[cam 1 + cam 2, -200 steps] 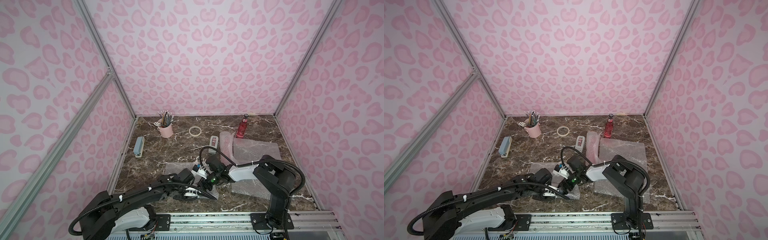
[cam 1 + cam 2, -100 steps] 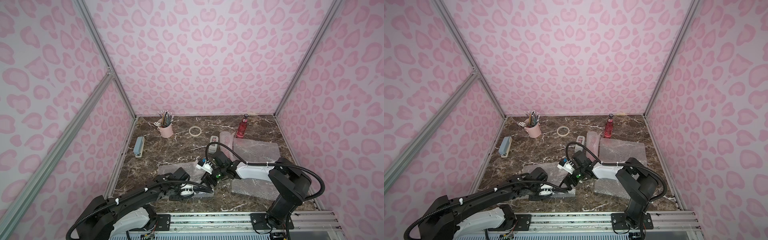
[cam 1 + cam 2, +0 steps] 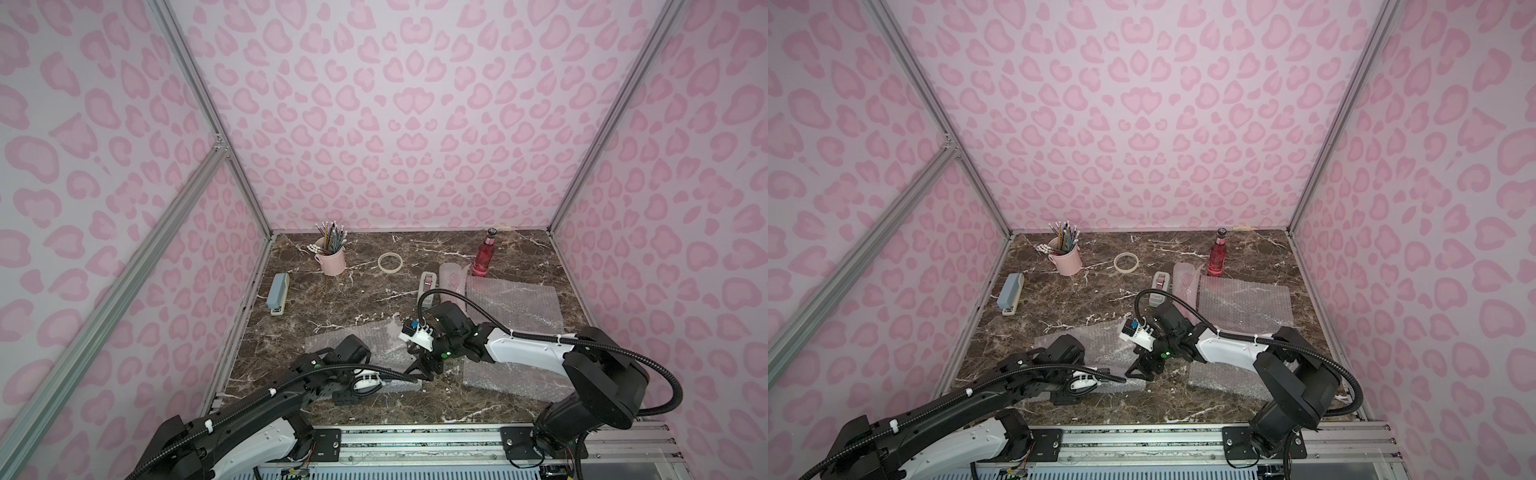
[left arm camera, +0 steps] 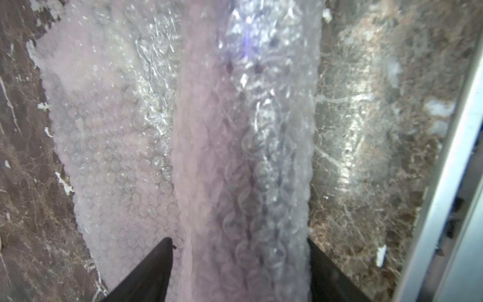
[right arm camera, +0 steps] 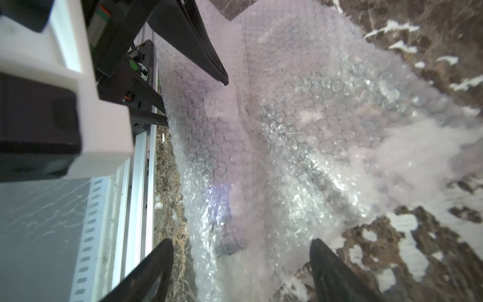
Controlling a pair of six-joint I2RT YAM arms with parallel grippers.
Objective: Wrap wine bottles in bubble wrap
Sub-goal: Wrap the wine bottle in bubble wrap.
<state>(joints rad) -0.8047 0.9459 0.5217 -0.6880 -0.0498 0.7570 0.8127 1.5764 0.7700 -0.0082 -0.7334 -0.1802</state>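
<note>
A roll of bubble wrap (image 4: 243, 157) lies near the table's front edge, the rest of its sheet (image 3: 332, 340) still flat behind it. Something dark (image 5: 230, 245) shows faintly through the roll; the bottle inside is otherwise hidden. My left gripper (image 4: 239, 241) (image 3: 399, 380) is open, its fingers standing either side of the roll. My right gripper (image 5: 240, 243) (image 3: 419, 374) is open over the roll's other end. A pink-red wine bottle (image 3: 482, 259) (image 3: 1217, 257) stands upright at the back right.
A rolled tube (image 3: 453, 278) and flat sheets (image 3: 513, 305) lie on the right side. Also on the table are a pink cup of pencils (image 3: 330, 259), a tape ring (image 3: 390, 262), a tape dispenser (image 3: 428, 284) and a stapler (image 3: 277, 294). A metal rail (image 3: 415, 440) runs along the front.
My left gripper's jaws have spread wider around the roll. The right arm's elbow has swung out to the right while its gripper stays over the roll's end.
</note>
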